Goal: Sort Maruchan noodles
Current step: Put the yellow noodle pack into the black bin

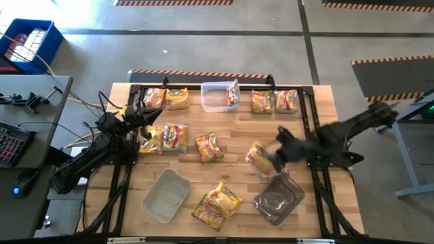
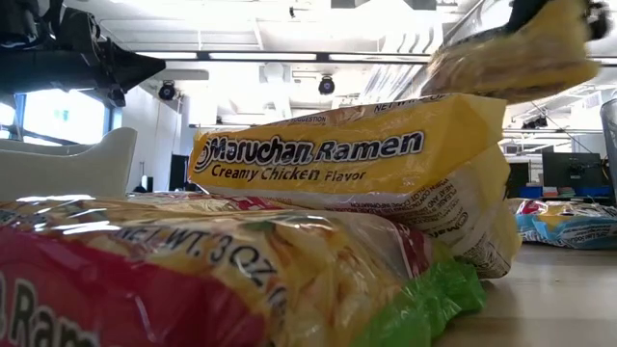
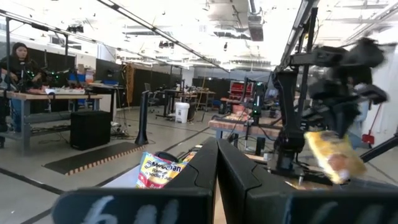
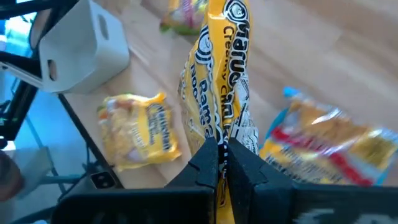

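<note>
We look down on a pale wooden surface (image 1: 237, 129) on a grey concrete floor, with a cluttered desk and a blue crate (image 1: 28, 43) off to the left. Behind it is an open workshop, where a person (image 3: 13, 68) sits at a far bench. We count three tubs: one at the far edge (image 1: 215, 97), two near the front. Roughly eleven Maruchan packets (image 1: 175, 136) lie scattered. The right gripper (image 4: 221, 163) has its jaws clamped on a yellow Creamy Chicken packet (image 4: 221, 81), lifted above the front right tub. The left gripper (image 3: 217, 163) waits at left, jaws together.
</note>
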